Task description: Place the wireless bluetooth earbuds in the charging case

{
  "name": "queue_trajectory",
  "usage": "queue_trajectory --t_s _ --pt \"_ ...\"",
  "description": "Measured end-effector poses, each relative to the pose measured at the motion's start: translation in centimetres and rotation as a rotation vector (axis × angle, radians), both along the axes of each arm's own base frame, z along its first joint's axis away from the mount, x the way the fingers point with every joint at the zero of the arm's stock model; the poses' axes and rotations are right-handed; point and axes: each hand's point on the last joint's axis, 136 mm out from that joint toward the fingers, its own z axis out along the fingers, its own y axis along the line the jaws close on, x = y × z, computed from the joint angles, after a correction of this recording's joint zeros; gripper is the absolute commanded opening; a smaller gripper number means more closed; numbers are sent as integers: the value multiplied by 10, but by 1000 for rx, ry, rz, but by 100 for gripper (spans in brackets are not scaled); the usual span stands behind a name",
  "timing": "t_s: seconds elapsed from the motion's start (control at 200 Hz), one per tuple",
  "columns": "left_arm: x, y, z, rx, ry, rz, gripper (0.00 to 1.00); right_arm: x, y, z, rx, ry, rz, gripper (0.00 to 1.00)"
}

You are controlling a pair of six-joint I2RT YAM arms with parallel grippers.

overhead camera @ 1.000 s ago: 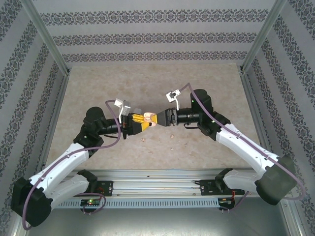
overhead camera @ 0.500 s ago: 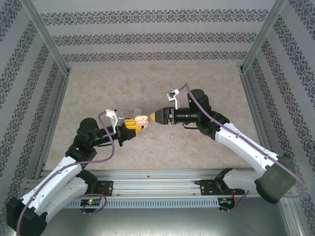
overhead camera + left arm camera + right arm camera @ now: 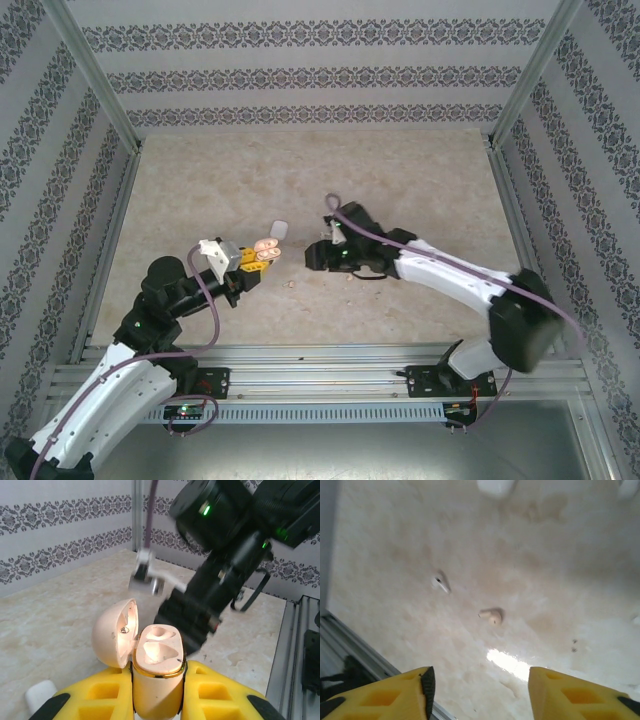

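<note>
The left gripper [image 3: 159, 700] is clenched on the charging case [image 3: 157, 655] (lid swung open, body upright between the yellow fingers). The right gripper [image 3: 479, 690] hangs spread and empty above the table [image 3: 560, 570]. Just ahead of its fingertips lies the near earbud [image 3: 491, 615], and beyond it the far earbud [image 3: 440, 583].

Walls [image 3: 300, 80]: grey damask bands are running across them.
Tabletop [image 3: 420, 180]: beige marble pattern is catching glare [image 3: 507, 662].
</note>
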Motion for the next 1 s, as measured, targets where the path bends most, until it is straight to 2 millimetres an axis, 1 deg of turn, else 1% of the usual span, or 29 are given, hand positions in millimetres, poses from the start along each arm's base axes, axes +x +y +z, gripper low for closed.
queue_trajectory --t_s 0.06,0.155,0.235,0.31,0.505,0.649,0.809,0.999 --pt "0 1 -1 5 0 5 0 -4 14 -20 -39 41 23 47" --pt "-1 1 -5 18 12 3 0 -7 32 -43 -81 82 52 46" --pt "-1 2 -9 26 26 3 0 -8 42 -56 -101 104 69 46" --pt "-2 2 -11 30 34 3 0 -7 48 -65 -116 117 76 46" --pt "-3 2 -12 31 36 2 0 -6 58 -73 -140 133 91 43" --pt "-3 2 -11 31 33 2 0 -7 59 -78 -162 146 97 41" --pt "-3 2 -11 31 31 1 0 -7 59 -88 -193 166 101 40" --pt "-3 2 -11 32 30 1 0 -3 59 -97 -234 168 107 37"
